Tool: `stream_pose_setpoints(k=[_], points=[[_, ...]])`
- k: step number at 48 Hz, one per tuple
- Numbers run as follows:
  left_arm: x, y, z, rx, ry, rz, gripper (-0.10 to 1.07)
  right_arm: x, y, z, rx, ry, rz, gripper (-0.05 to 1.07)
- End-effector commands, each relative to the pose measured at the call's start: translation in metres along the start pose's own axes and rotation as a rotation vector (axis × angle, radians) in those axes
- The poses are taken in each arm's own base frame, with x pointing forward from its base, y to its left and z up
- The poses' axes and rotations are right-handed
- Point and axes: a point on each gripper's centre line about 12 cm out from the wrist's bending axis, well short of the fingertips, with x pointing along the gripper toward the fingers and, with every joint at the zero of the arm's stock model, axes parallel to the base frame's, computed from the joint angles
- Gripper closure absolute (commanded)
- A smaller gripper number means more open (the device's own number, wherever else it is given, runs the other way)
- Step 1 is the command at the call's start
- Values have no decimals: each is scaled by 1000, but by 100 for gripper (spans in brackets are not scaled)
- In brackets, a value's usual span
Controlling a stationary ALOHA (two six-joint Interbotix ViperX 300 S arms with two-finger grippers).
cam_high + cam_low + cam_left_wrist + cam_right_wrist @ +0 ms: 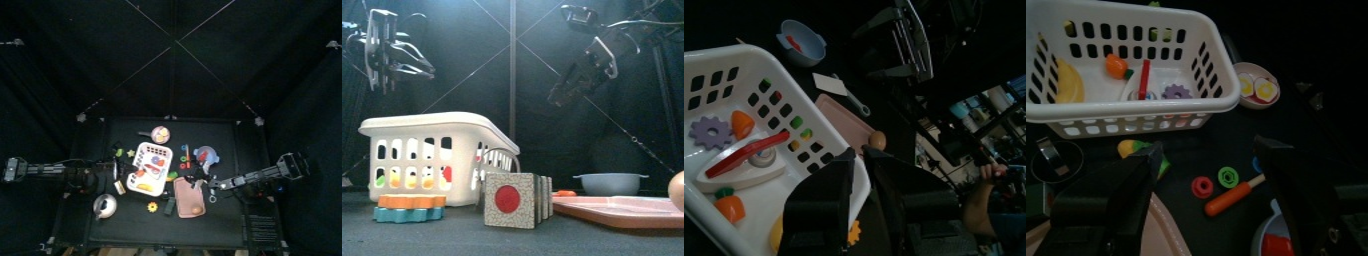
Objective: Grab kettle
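Observation:
The kettle [104, 206], small, round and shiny silver-grey, stands near the table's front left corner, in front of the white basket [150, 168]. My left gripper [118, 178] hangs open and empty high above the basket's left side, back from the kettle, and shows at the upper left in the front view [382, 52]. In its wrist view the jaws [855, 205] stand apart over the basket rim [764, 75], and the kettle does not show. My right gripper [214, 186] is open too, raised over the pink tray [191, 196], with its jaws [1213, 175] wide apart.
The basket [436, 150] holds toy food. A pink pan with two toy fried eggs lies at the back and a blue-grey bowl [609, 183] at the right. A small block with a red dot [516, 198] and a stack of gear shapes [416, 207] stand in front. A person's hand [985, 190] shows beyond the curtains.

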Motion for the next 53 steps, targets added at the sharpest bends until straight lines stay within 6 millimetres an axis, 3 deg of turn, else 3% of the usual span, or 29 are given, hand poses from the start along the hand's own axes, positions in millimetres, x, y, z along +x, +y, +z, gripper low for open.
stream_pose_setpoints(k=[1, 5, 13, 17, 25, 37, 43, 53], points=[[0, -11, 10, 5, -9, -24, 37, -5, -5, 9, 16, -26, -14, 1], [-1, -21, 16, 5, 14, -44, 37, -5, -6, 9, 8, -32, -20, 1], [-7, -62, 48, 25, 78, -121, 38, -2, -6, 5, -14, -29, -22, 1], [-8, -74, 63, 68, 111, -116, 38, -1, -7, 3, -19, -22, -30, 1], [-3, -75, 86, 111, 201, -26, 39, 4, -20, 4, -8, -21, -96, 1], [0, -78, 109, 109, 292, 141, 39, 6, -26, 2, -17, -17, -122, 1], [-8, -73, 105, 38, 376, 321, 40, 6, -26, -1, -11, -4, -123, 1], [-34, -86, 71, 5, 478, 594, 40, 6, -27, -9, 7, 27, -124, 1]])
